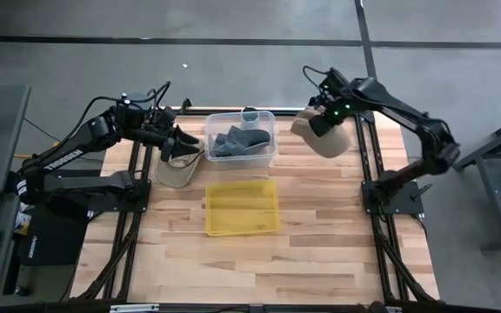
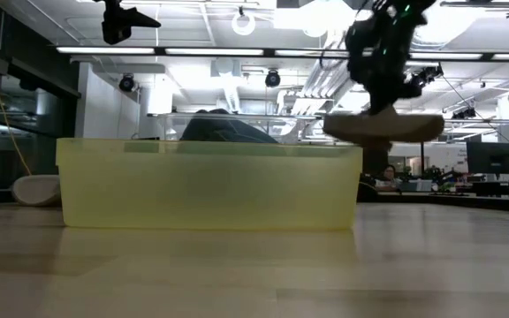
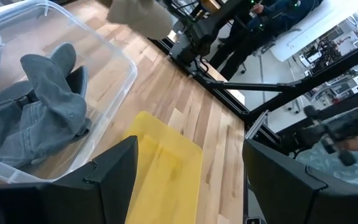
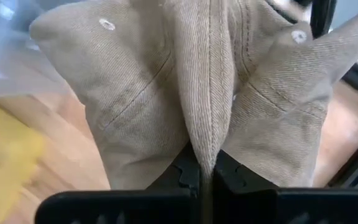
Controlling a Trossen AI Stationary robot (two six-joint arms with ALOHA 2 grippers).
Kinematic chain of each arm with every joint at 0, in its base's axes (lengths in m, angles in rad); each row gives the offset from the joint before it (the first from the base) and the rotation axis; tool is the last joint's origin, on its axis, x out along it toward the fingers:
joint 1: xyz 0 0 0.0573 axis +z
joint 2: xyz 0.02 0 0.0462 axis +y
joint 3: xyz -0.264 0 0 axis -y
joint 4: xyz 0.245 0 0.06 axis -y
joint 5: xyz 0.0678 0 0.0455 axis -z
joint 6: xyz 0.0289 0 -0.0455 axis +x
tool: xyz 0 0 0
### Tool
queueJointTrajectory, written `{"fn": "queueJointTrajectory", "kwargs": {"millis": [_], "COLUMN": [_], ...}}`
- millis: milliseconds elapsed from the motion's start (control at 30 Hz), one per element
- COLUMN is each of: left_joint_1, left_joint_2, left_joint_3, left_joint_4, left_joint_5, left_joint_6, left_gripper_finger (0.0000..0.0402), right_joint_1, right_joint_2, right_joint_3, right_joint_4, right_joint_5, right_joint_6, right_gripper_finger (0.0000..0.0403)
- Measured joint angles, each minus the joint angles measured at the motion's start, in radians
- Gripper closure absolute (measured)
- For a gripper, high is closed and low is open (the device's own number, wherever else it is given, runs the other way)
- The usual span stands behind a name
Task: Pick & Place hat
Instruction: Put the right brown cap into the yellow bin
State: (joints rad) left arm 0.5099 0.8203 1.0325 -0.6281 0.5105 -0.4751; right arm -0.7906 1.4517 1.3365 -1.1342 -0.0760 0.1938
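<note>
A beige hat point(image 1: 327, 137) hangs under my right gripper point(image 1: 314, 120), right of a clear bin point(image 1: 268, 155) that holds grey denim hats point(image 1: 237, 141). The gripper is shut on the hat, which also shows in the low view point(image 2: 383, 128) and the right wrist view point(image 4: 135, 93). A second beige hat point(image 1: 177, 171) lies on the table left of the bin. My left gripper point(image 1: 186, 144) is open and empty above that hat, at the bin's left side. Its own wrist view point(image 3: 188, 174) shows its fingers wide apart. My right gripper pinches a raised fold of the beige hat's crown point(image 4: 207, 140) between its two fingers, at a seam that runs along the fold. The fingers come from above. The hat hangs below them, roughly level and lifted clear of the table point(image 2: 383, 128).
A shallow yellow bin point(image 1: 242, 207) lies on the table just near of the clear bin and fills the front of the low view point(image 2: 210, 185). Black frame rails point(image 1: 368, 165) run along both sides of the wooden tabletop. Bare wood stretches toward the near edge.
</note>
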Motion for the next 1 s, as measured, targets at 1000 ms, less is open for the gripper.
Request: {"fn": "queueJointTrajectory", "kwargs": {"millis": [1000], "left_joint_1": [0.000], "left_joint_2": [0.051], "left_joint_3": [0.000], "left_joint_4": [0.177], "left_joint_5": [-0.173], "left_joint_6": [-0.177], "left_gripper_finger": [0.0135], "right_joint_1": [0.736], "right_joint_2": [-0.203], "right_joint_3": [0.001], "right_joint_4": [0.492], "right_joint_5": [0.978], "right_joint_6": [-0.208], "right_gripper_finger": [0.0403]}}
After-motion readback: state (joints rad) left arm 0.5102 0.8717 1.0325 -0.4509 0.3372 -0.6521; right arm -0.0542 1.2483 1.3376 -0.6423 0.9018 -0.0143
